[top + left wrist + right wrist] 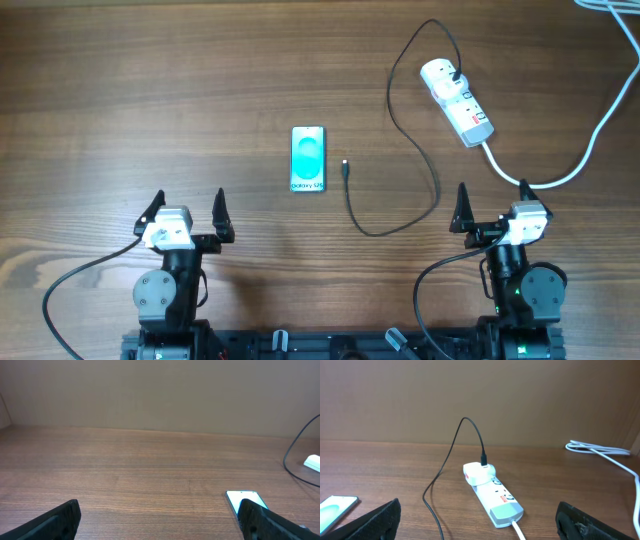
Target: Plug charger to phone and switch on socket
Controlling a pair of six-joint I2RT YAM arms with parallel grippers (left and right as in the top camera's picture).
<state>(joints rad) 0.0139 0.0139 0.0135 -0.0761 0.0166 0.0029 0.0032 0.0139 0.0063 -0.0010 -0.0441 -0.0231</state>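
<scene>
On the wooden table [150, 80], the phone [308, 159] lies flat at centre, screen lit. The charger [345, 168] rests with its plug tip just beside the phone's right edge, not inserted; its far end is seated in the socket [457, 102] at far right. The left gripper [190, 202] and right gripper [492, 192] are both spread wide and empty. Recommended: pinch the charger close behind the tip, brace the phone with the other gripper, and align the tip squarely with the port, presumably on the near short edge, before pushing.
</scene>
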